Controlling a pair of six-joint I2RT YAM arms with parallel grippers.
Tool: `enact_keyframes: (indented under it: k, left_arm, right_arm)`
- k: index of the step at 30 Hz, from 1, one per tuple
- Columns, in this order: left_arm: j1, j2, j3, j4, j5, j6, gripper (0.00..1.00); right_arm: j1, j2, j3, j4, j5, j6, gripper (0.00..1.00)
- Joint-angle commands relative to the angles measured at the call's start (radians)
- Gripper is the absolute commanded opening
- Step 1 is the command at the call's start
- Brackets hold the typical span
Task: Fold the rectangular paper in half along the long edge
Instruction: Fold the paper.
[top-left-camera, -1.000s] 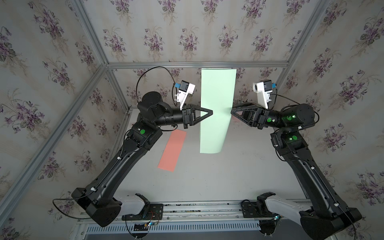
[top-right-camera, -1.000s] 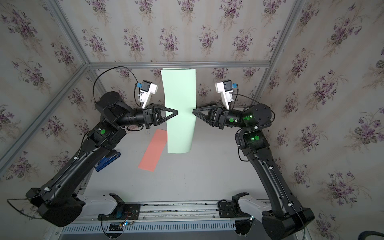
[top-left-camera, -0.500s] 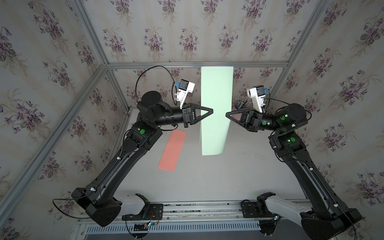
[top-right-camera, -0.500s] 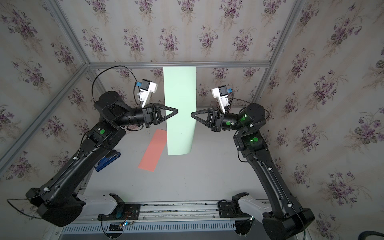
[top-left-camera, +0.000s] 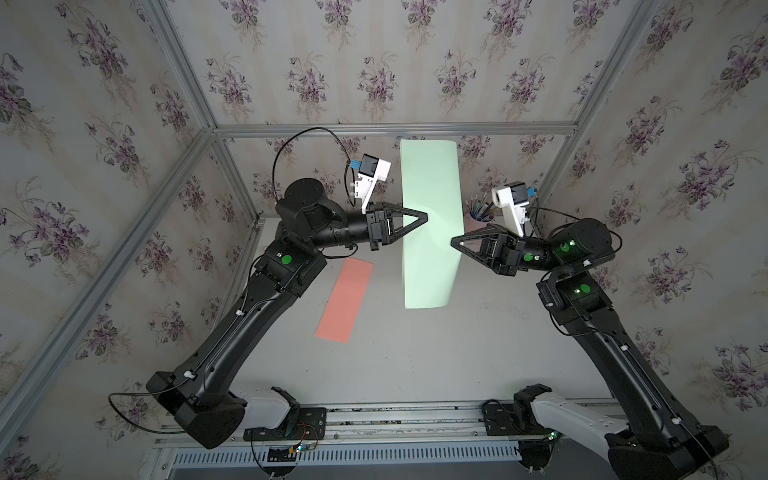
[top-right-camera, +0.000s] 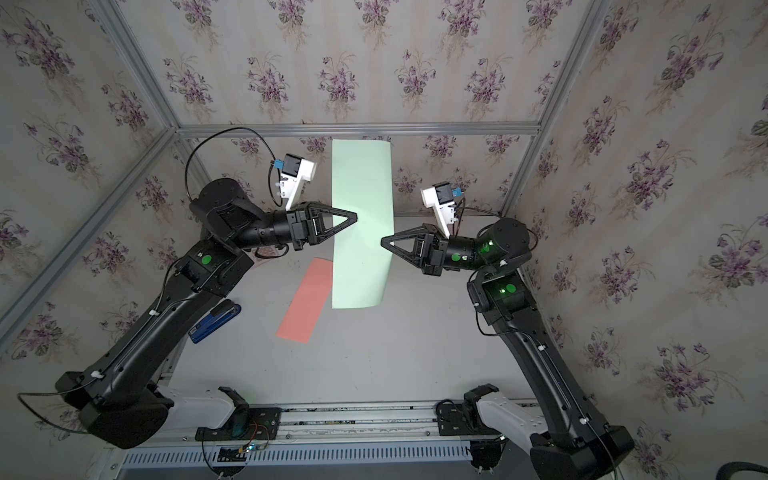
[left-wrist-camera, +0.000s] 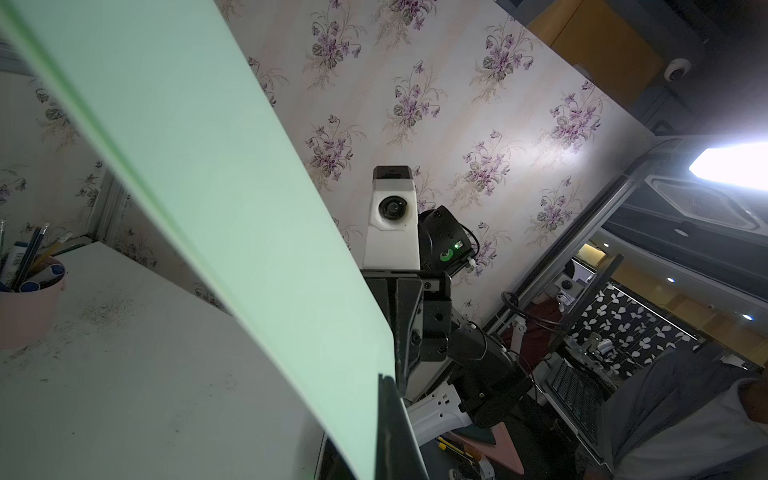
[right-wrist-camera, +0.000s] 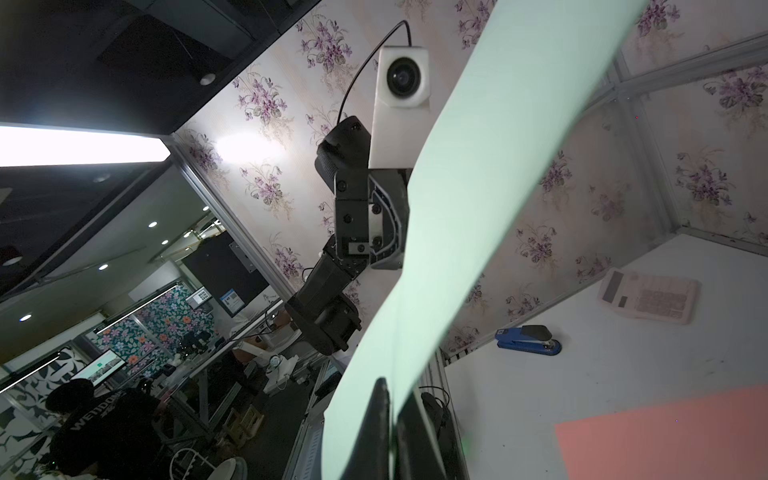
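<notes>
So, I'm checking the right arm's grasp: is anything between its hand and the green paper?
Nothing visible. The right hand sits at the edge of the green paper, which runs between its fingers in the right wrist view. The left hand pinches the opposite edge.

Two sheets of paper out there: one green sheet (top-left-camera: 430, 232) and one orange sheet (top-left-camera: 344, 300). Two arms are in play, the left arm (top-left-camera: 257, 316) and the right arm (top-left-camera: 602, 332), so that's two pincers as well, the left pincer (top-left-camera: 424, 217) and the right pincer (top-left-camera: 454, 241). Each wrist carries a white camera, making two: the left camera (top-left-camera: 372, 174) and the right camera (top-left-camera: 513, 199). On the single worktop (top-left-camera: 415, 365) I count one blue stapler (top-right-camera: 216, 321), one calculator (right-wrist-camera: 648, 296) and one pink cup (left-wrist-camera: 29, 307). It's stuffed with pens and pencils, several of them, too bunched to number.
</notes>
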Motion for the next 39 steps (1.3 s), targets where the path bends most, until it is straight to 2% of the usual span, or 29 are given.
enact_keyframes:
  k: [1,2,3,5,6,7,8,10,12,14,16,19,20,21,23,25,26,27,28,30,31,32,33,35,36,37,38,39]
  left_arm:
    - [0.001,0.000,0.012,0.024,-0.007,-0.001,0.00]
    - [0.002,0.000,0.015,0.021,-0.007,0.000,0.00]
    - [0.001,0.000,0.017,0.017,-0.011,0.004,0.00]
    - [0.001,0.002,0.024,0.011,-0.012,0.007,0.00]
    - [0.002,0.004,0.030,0.006,-0.011,0.009,0.00]
    - [0.001,0.006,0.034,0.005,-0.008,0.009,0.00]
    - [0.001,0.007,0.036,0.003,-0.008,0.011,0.00]
    - [0.001,0.010,0.045,-0.003,-0.007,0.014,0.00]
    - [0.001,0.010,0.049,-0.009,-0.007,0.017,0.00]
    - [0.002,0.011,0.053,-0.013,-0.006,0.020,0.00]
    - [0.001,0.013,0.060,-0.021,-0.006,0.025,0.00]
    - [0.002,0.016,0.073,-0.035,-0.005,0.034,0.00]
    - [0.001,0.017,0.078,-0.042,-0.006,0.038,0.00]
    - [0.002,0.018,0.082,-0.047,-0.008,0.042,0.00]
    - [0.001,0.022,0.092,-0.054,-0.006,0.046,0.00]
    - [0.001,0.025,0.094,-0.056,-0.006,0.048,0.00]
    - [0.001,0.028,0.099,-0.060,-0.006,0.048,0.00]
    - [0.001,0.030,0.104,-0.064,-0.006,0.048,0.00]
    - [0.001,0.033,0.106,-0.063,-0.003,0.048,0.00]
    - [0.002,0.035,0.111,-0.065,-0.003,0.049,0.00]
    - [0.001,0.036,0.113,-0.065,-0.006,0.052,0.00]
    - [0.002,0.037,0.117,-0.071,-0.005,0.054,0.00]
    - [0.002,0.040,0.124,-0.076,-0.005,0.057,0.00]
    - [0.001,0.043,0.132,-0.082,-0.005,0.062,0.00]
    - [0.001,0.043,0.135,-0.087,-0.005,0.064,0.00]
    - [0.001,0.045,0.140,-0.090,-0.005,0.068,0.00]
    - [0.001,0.048,0.144,-0.097,-0.005,0.069,0.00]
    - [0.001,0.049,0.148,-0.096,-0.005,0.070,0.00]
  right_arm:
    - [0.002,-0.011,0.001,-0.021,-0.017,-0.036,0.10]
    - [0.002,-0.013,-0.003,-0.021,-0.021,-0.038,0.02]
    - [0.002,-0.015,-0.010,-0.026,-0.022,-0.039,0.00]
    - [0.002,-0.021,-0.020,-0.027,-0.030,-0.038,0.00]
    - [0.002,-0.025,-0.023,-0.037,-0.029,-0.042,0.10]
    - [0.001,-0.026,-0.020,-0.062,-0.026,-0.057,0.15]
    - [0.002,-0.029,-0.020,-0.074,-0.027,-0.069,0.13]
    - [0.002,-0.034,-0.024,-0.095,-0.035,-0.084,0.00]
    - [0.001,-0.039,-0.029,-0.105,-0.041,-0.092,0.00]
    - [0.001,-0.040,-0.022,-0.145,-0.030,-0.116,0.07]
    - [0.003,-0.046,-0.034,-0.149,-0.043,-0.123,0.00]
    - [0.003,-0.061,-0.050,-0.150,-0.052,-0.123,0.00]
    - [0.003,-0.062,-0.045,-0.180,-0.044,-0.137,0.12]
    - [0.003,-0.062,-0.039,-0.211,-0.041,-0.159,0.13]
    - [0.003,-0.071,-0.054,-0.209,-0.057,-0.164,0.00]
    - [0.003,-0.078,-0.059,-0.234,-0.055,-0.179,0.01]
    - [0.003,-0.078,-0.049,-0.276,-0.044,-0.208,0.08]
    - [0.004,-0.077,-0.047,-0.294,-0.045,-0.222,0.06]
    - [0.005,-0.080,-0.057,-0.290,-0.055,-0.220,0.00]
    - [0.005,-0.089,-0.070,-0.288,-0.059,-0.223,0.00]
    - [0.006,-0.091,-0.070,-0.301,-0.053,-0.229,0.01]
    - [0.004,-0.089,-0.063,-0.337,-0.038,-0.248,0.13]
    - [0.006,-0.088,-0.058,-0.362,-0.040,-0.265,0.14]
    - [0.006,-0.096,-0.081,-0.330,-0.063,-0.248,0.00]
    - [0.006,-0.102,-0.084,-0.334,-0.062,-0.252,0.00]
    - [0.006,-0.105,-0.086,-0.340,-0.058,-0.253,0.02]
    - [0.006,-0.107,-0.082,-0.363,-0.045,-0.263,0.11]
    - [0.006,-0.104,-0.078,-0.382,-0.042,-0.276,0.12]
